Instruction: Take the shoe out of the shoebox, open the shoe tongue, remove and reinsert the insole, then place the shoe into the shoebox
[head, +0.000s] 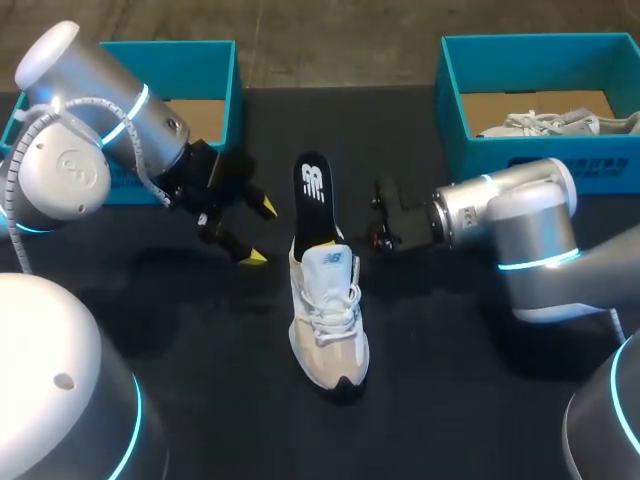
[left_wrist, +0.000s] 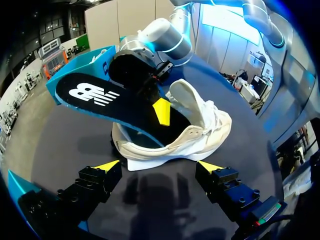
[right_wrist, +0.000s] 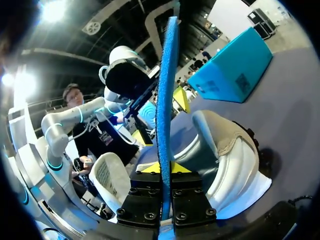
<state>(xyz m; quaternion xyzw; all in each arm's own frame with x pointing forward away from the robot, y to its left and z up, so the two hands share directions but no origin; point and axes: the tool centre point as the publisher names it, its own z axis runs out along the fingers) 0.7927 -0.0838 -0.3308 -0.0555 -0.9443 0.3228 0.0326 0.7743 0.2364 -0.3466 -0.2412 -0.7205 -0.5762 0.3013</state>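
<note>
A cream sneaker (head: 328, 325) stands upright mid-table with its tongue pulled open. A black insole (head: 313, 190) with a white logo sticks out of its opening, heel end raised and pointing to the far side. My right gripper (right_wrist: 166, 167) is shut on the blue edge of the insole (right_wrist: 165, 90) just above the sneaker (right_wrist: 230, 150); one of its yellow fingertips (left_wrist: 161, 111) lies on the insole (left_wrist: 100, 97). Left of the shoe, my left gripper (head: 260, 232) hangs open and holds nothing. The sneaker (left_wrist: 200, 125) lies ahead of the left gripper (left_wrist: 159, 166), untouched.
A teal shoebox (head: 215, 90) stands at the back left behind my left arm. At the back right a second teal box (head: 530, 155) holds another pale shoe (head: 550, 122). My right arm (head: 500, 215) comes in low from the right.
</note>
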